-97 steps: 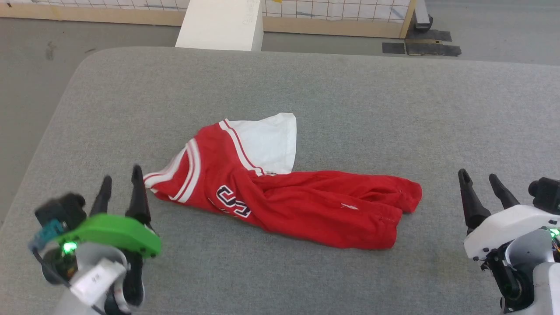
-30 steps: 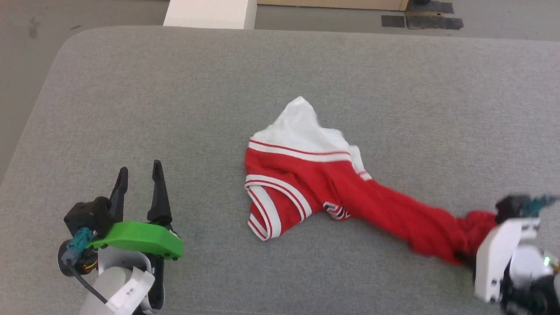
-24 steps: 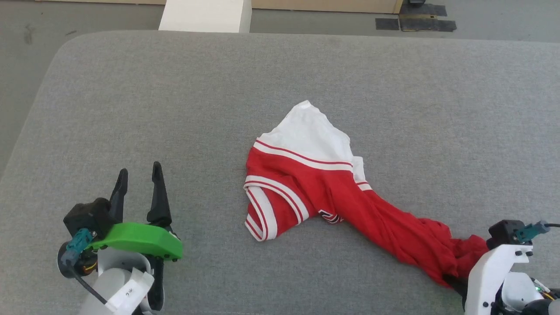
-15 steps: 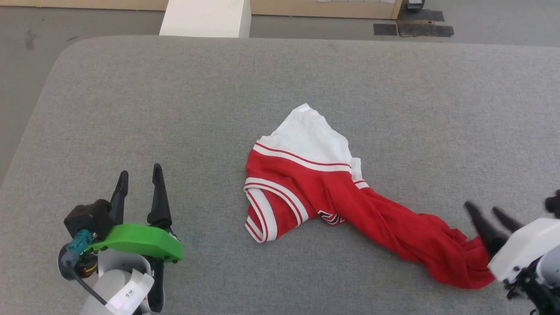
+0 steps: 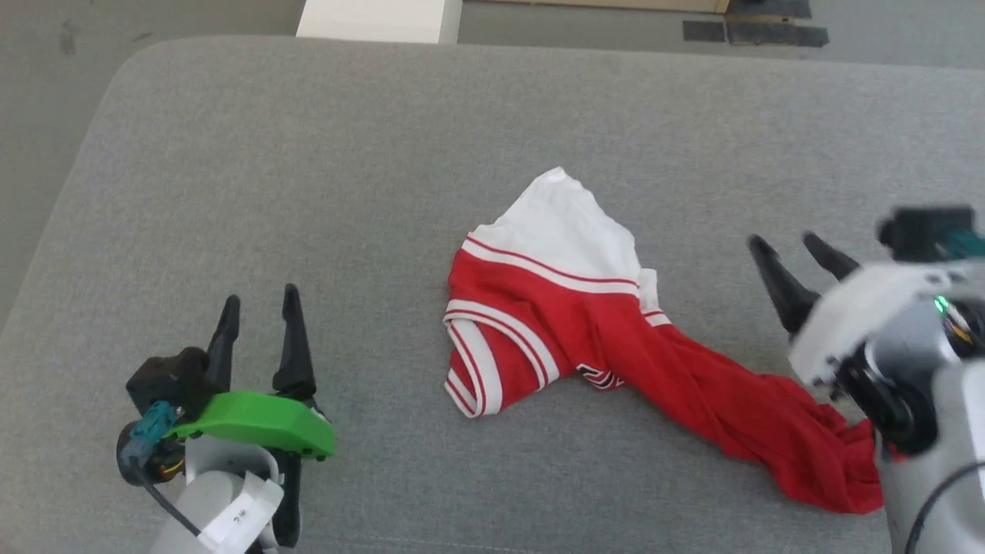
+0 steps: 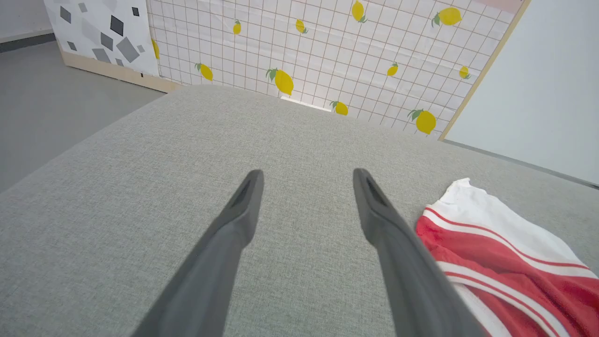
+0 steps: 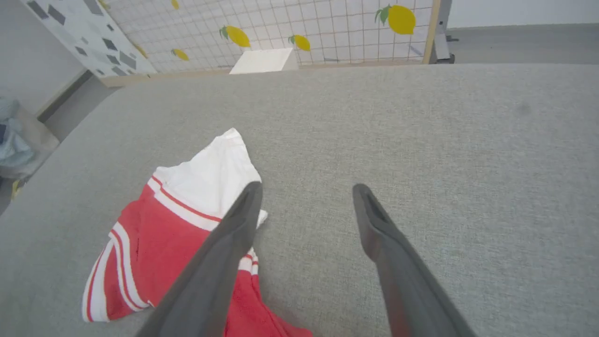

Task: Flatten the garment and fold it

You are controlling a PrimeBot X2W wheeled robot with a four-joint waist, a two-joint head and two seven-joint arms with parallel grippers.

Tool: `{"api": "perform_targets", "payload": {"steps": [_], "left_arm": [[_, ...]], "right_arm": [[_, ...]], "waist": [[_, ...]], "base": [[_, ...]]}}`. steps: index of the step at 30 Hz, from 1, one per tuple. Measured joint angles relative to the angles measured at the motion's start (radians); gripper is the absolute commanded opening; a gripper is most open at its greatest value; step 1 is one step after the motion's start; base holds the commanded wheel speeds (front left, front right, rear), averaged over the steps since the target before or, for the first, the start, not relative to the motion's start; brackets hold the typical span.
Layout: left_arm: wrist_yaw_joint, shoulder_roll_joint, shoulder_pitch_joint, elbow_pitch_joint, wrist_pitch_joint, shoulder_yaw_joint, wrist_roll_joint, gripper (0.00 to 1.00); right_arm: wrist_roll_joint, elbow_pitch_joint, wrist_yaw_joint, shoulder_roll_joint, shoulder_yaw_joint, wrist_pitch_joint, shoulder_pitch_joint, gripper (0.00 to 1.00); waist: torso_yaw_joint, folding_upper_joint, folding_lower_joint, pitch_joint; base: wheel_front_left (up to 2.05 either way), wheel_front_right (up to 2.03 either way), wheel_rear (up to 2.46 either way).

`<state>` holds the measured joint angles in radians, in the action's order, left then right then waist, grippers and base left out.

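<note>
Both tools hang empty with their fingers apart: the left tool [image 5: 260, 295] well clear of the garment [image 5: 539, 323], the right tool [image 5: 785, 240] near its twisted red end. The garment lies crumpled mid-bench [image 5: 308, 154]. It looks light and limp and would probably drag, so the striped hem corners seem the firmest holds.

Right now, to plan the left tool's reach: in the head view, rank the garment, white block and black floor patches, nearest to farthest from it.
1. The garment, on the table, right of the left tool.
2. The white block, straight ahead past the far edge.
3. The black floor patches, far right.
</note>
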<state>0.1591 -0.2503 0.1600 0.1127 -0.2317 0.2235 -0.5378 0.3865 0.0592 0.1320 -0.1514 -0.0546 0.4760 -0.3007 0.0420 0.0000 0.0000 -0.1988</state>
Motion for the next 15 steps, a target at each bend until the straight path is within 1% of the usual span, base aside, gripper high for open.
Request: {"api": "perform_targets", "payload": {"steps": [5, 7, 11, 15], "left_arm": [[-0.014, 0.025, 0.047, 0.007, -0.002, 0.027, 0.001, 1.0], [-0.02, 0.034, 0.071, 0.013, -0.008, 0.037, 0.005, 1.0], [-0.035, 0.053, 0.108, 0.034, -0.011, 0.05, 0.011, 1.0], [-0.045, 0.065, 0.126, 0.051, -0.017, 0.053, 0.014, 1.0]], "right_arm": [[-0.037, 0.119, 0.0, -0.06, 0.165, 0.09, -0.19, 1.0], [-0.058, 0.169, 0.0, -0.085, 0.238, 0.147, -0.262, 1.0], [-0.079, 0.259, 0.0, -0.113, 0.353, 0.248, -0.375, 1.0], [-0.093, 0.335, 0.0, -0.125, 0.439, 0.32, -0.443, 1.0]], "waist": [[0.033, 0.0, 0.0, -0.047], [0.05, 0.0, 0.0, -0.071], [0.084, 0.0, 0.0, -0.116], [0.113, 0.0, 0.0, -0.158]], "base": [[0.0, 0.0, 0.0], [0.0, 0.0, 0.0], [0.0, 0.0, 0.0], [0.0, 0.0, 0.0]]}}
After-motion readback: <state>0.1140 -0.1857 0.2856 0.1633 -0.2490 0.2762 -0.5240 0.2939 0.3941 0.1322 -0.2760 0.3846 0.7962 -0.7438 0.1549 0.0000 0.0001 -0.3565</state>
